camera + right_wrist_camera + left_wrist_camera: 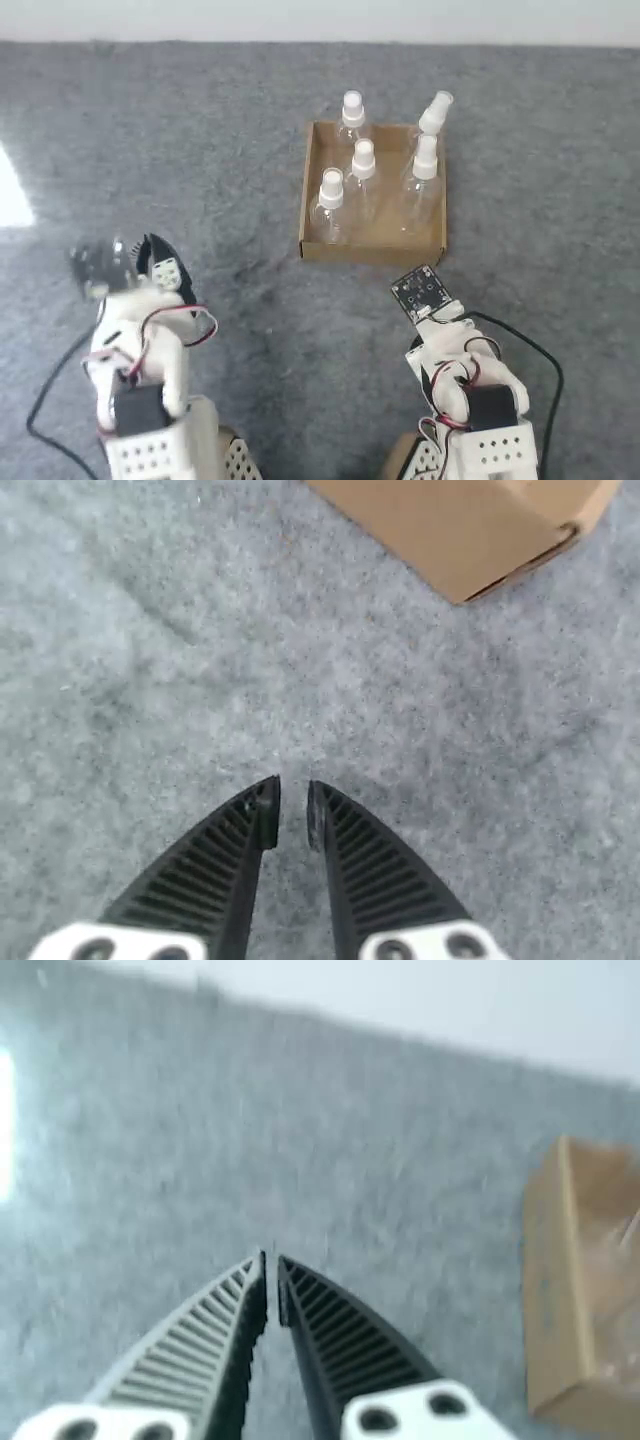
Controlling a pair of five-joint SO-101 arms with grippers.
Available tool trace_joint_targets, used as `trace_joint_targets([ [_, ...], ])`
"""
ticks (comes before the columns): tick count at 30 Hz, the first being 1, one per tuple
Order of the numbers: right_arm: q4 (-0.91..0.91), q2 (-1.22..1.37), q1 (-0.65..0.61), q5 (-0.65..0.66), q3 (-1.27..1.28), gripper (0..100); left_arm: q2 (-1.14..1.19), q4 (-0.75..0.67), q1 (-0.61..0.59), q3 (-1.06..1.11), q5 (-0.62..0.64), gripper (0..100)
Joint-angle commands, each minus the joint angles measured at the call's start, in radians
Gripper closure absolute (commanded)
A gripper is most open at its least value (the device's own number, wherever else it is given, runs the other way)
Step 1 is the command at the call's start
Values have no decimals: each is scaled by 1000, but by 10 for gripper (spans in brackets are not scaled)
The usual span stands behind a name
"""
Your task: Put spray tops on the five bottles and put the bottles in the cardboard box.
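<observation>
Left pincer (272, 1265) clenched on nothing, right pincer (292, 795) all but closed and empty too, both on the arms' side of the cardboard box (372, 250). Five bottles (362, 190) stand inside it, spray tops (363, 155) on. Looks finished to me, so the best move is to keep clear of the box and not nudge it across the grey worktop (200, 150). No print readable anywhere.
</observation>
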Motion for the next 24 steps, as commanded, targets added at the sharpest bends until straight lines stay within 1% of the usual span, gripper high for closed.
trace_joint_targets([
  [1,8,-12,8,11,25,991,-20,-11,5,-15,6,987],
  [3,8,-12,8,11,25,991,26,-63,5,24,3,987],
  [6,8,-12,8,11,25,991,32,-140,8,117,-8,987],
  [8,8,-12,8,11,25,991,32,-190,26,197,-51,987],
  [9,8,-12,8,11,25,991,43,-186,35,202,-81,987],
  [12,8,-12,7,11,25,991,40,-98,41,199,-163,987],
  [14,8,-12,7,11,25,991,44,-49,43,199,-183,987],
  [20,8,-12,7,11,25,991,43,98,40,199,-186,987],
  [24,8,-12,7,11,25,991,40,124,41,199,-186,987],
])
